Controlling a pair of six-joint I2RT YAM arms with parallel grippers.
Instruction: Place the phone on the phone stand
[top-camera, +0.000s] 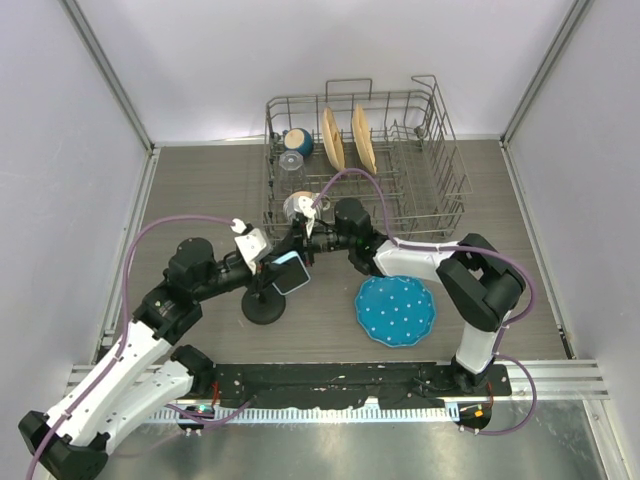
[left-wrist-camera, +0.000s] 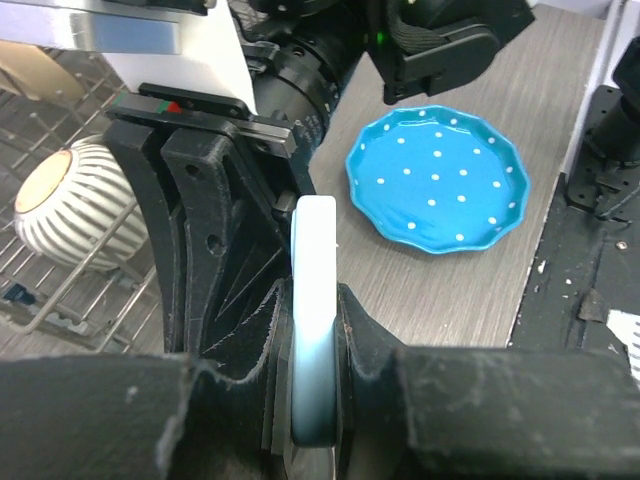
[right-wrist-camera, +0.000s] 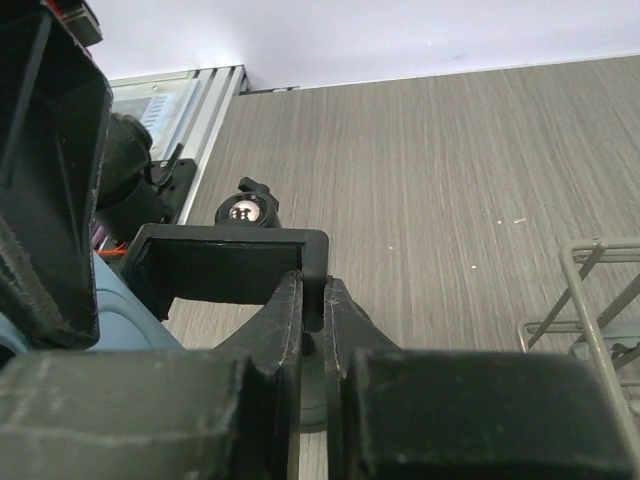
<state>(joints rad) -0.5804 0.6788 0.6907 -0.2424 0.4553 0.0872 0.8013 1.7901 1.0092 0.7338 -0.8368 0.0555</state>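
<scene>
The phone (top-camera: 292, 272), light blue rimmed with a dark face, is gripped by my left gripper (top-camera: 276, 265) just above the black phone stand (top-camera: 263, 305), whose round base sits on the table. In the left wrist view the phone (left-wrist-camera: 314, 300) stands edge-on, pinched in my left gripper (left-wrist-camera: 316, 345). My right gripper (top-camera: 302, 240) reaches in from the right. In the right wrist view it (right-wrist-camera: 312, 290) is shut on one prong of the stand's forked cradle (right-wrist-camera: 225, 262), with the phone's blue edge (right-wrist-camera: 125, 315) beside the cradle. I cannot tell whether the phone rests in the cradle.
A blue polka-dot plate (top-camera: 396, 310) lies right of the stand and shows in the left wrist view (left-wrist-camera: 437, 178). A wire dish rack (top-camera: 430, 170) at the back holds a striped mug (top-camera: 298, 205), a blue bowl, a glass and two wooden plates. Walls enclose the table.
</scene>
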